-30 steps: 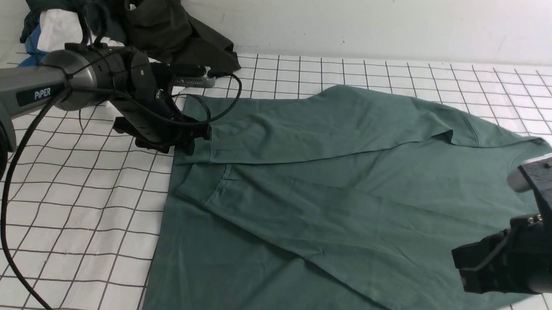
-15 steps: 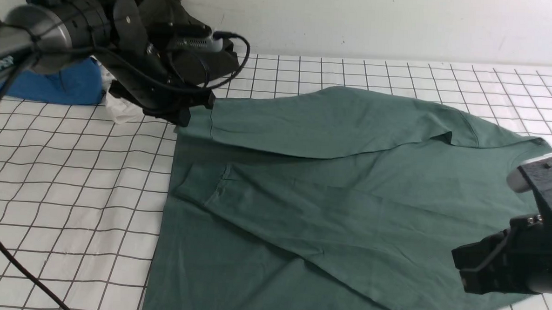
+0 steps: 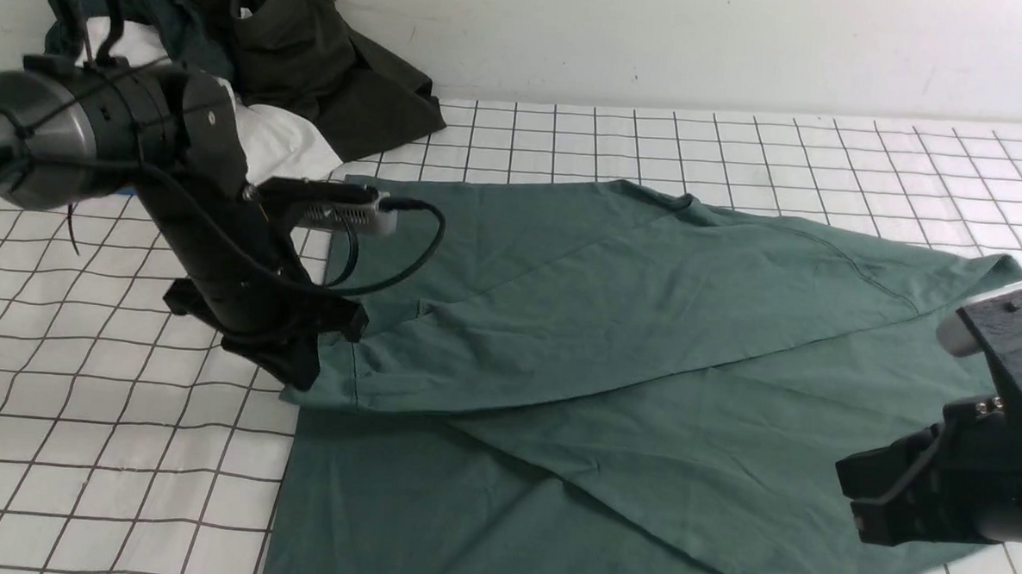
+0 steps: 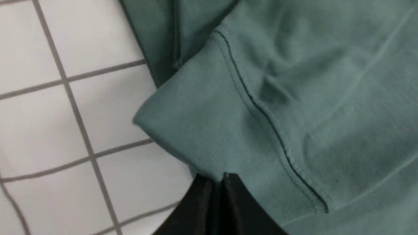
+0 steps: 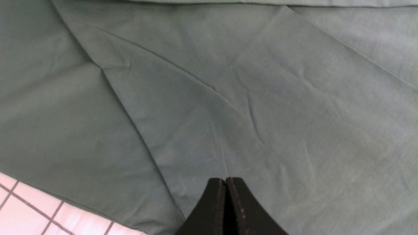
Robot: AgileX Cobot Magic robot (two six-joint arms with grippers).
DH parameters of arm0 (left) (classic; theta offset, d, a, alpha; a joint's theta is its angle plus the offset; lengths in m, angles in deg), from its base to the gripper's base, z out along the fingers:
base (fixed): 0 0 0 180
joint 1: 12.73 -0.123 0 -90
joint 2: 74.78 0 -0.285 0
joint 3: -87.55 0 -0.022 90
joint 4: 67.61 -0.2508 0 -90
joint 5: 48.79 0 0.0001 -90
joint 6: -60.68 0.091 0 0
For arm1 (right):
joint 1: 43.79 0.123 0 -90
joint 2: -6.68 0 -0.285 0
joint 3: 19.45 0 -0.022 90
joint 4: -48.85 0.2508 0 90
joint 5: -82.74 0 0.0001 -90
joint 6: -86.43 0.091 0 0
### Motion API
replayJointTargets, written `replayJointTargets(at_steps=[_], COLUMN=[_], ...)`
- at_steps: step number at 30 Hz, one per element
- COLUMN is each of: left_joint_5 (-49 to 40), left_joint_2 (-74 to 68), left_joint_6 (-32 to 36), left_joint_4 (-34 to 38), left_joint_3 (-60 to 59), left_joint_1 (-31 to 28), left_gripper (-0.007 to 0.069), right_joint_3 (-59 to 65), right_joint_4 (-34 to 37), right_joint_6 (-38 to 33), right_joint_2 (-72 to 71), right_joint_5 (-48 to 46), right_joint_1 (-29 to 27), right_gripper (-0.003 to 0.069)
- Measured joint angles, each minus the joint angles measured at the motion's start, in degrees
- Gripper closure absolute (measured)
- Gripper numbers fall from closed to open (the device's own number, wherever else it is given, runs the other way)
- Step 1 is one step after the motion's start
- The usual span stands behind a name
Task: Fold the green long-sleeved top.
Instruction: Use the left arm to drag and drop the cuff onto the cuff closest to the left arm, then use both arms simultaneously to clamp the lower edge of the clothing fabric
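The left pincer [image 3: 300, 373] is seen with its two black jaws brought together on the ribbed cuff [image 4: 196, 130] of the green long-sleeved top [image 3: 604, 326], the cuff's edge being nipped right at the tips in the left wrist view [image 4: 223, 178]. From that grip the sleeve [image 3: 509, 321] is stretched away from the left pincer towards the right arm's side, laid slantwise over the body of the top. The rest of the garment is spread flat beside and below the pincer, its left edge running just under the jaws. The right pincer [image 3: 855, 500] is shown with its jaws shut flat against each other and nothing is seen between them; its tips [image 5: 225, 181] are pointed over the top's near right part, held above the cloth without touching it. The cloth [image 5: 196, 81] ahead of those tips is a soft, matt, sage-green knit, crossed by shallow creases and one long straight fold edge. Near the left pincer the cuff is marked by fine ribbing and joined to the smoother sleeve fabric [image 4: 294, 81] by a dark stitched seam [image 4: 261, 114]. Everything is laid on a white gridded cloth [image 3: 126, 408] ruled in thin dark squares. Well beyond the left pincer, against the wall, a crumpled heap of dark garments [image 3: 314, 54] and a white cloth [image 3: 284, 143] can be made out.
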Motion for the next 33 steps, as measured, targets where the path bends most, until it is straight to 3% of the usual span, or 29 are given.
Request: replayJointTargets(at_steps=[5,7,8,9,12,16,17,20,27,32,33], left_joint_5=[-1.99,-6.84,-6.84,-9.46,-11.52,-11.47,-11.41,-9.54,4.94,6.38,7.11], left_joint_2=[0.36,3.41,3.41,6.29,12.86,17.29,18.65,18.93,15.61,15.15,15.15], left_joint_6=[2.46,3.70,3.78,3.97,3.92,6.85,10.57,15.88,17.20,15.22,12.99], left_joint_4=[1.78,2.08,2.08,1.97,-0.21,-4.10,-6.76,-11.18,-21.99,-24.66,-27.58], left_joint_3=[1.05,2.22,2.23,2.30,0.23,-5.62,-10.28,-19.62,-32.45,-33.20,-33.13], left_joint_1=[0.05,0.76,0.86,2.13,7.69,15.69,21.24,28.33,32.70,33.06,33.06], left_gripper=[0.0432,0.0318,0.0310,0.0256,0.0211,0.0209,0.0209,0.0209,0.0214,0.0336,0.0430], right_joint_3=[0.00,0.00,0.00,0.00,0.00,0.00,0.00,0.00,0.00,-0.14,-0.59], right_joint_4=[0.65,0.95,0.95,0.96,1.01,1.01,1.03,1.14,3.17,5.39,5.45], right_joint_6=[0.00,-0.80,-0.93,-1.59,-2.97,-3.30,-3.41,-4.07,-7.87,-13.12,-15.44], right_joint_2=[0.00,0.00,0.00,0.00,0.00,0.00,0.00,0.00,0.00,0.00,0.00], right_joint_5=[0.91,1.17,1.17,1.22,1.17,0.41,-0.55,-2.79,-6.56,-8.65,-10.49], right_joint_1=[0.00,0.00,0.00,0.00,0.00,0.00,0.00,0.00,0.00,0.00,0.00], right_gripper=[0.0665,0.0665,0.0665,0.0665,0.0665,0.0665,0.0665,0.0665,0.0665,0.0665,0.0665])
